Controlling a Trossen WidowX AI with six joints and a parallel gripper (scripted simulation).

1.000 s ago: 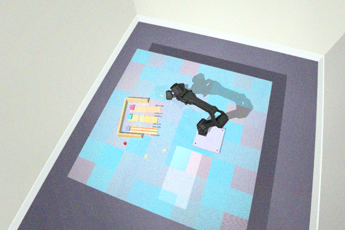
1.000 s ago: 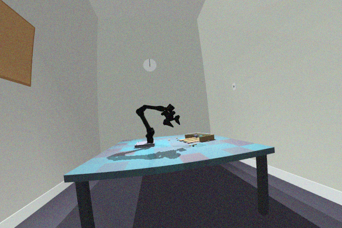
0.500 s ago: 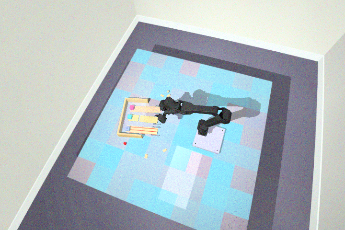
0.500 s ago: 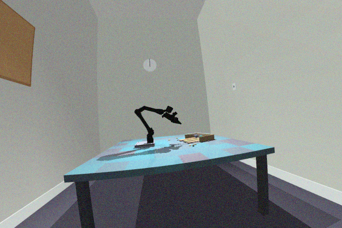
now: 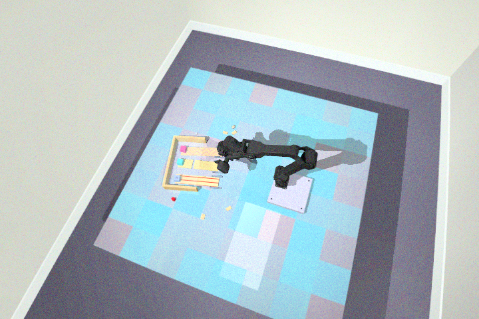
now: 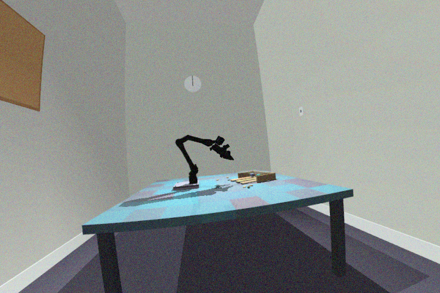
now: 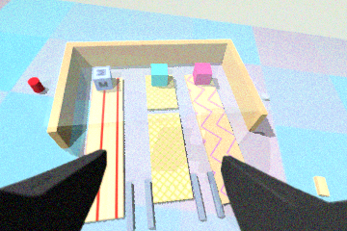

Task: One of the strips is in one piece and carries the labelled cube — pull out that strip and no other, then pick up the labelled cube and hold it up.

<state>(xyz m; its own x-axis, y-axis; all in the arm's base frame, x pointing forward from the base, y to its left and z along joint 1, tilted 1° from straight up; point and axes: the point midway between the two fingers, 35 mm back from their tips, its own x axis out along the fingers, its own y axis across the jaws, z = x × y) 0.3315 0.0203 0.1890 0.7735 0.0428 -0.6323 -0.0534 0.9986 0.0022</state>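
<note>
My gripper (image 5: 219, 157) (image 6: 232, 159) (image 7: 165, 160) is open and empty, high above the near ends of the strips. A pale strip with red lines (image 5: 200, 181) (image 7: 110, 144) lies at the wrist view's left and shows no gap; its near left part is behind a finger. The labelled cube (image 5: 177, 177) (image 7: 102, 78) is at its far end. The yellow lattice strip (image 5: 206, 165) (image 7: 169, 159) has a gap before its far piece (image 7: 161, 102), which bears a teal cube (image 5: 180, 161) (image 7: 159, 74). A zigzag strip (image 7: 220, 132) changes shade partway; a pink cube (image 5: 183, 149) (image 7: 202, 73) is at its far end.
A wooden wall (image 5: 168, 161) (image 6: 266, 177) (image 7: 152, 44) encloses the cubes on three sides and is open towards the arm. Thin grey rails (image 7: 149, 204) (image 7: 199, 197) lie between the strips' near ends. A red cylinder (image 5: 173, 199) (image 7: 36, 85) and small tan pieces (image 5: 229, 208) (image 7: 321, 186) lie outside the wall.
</note>
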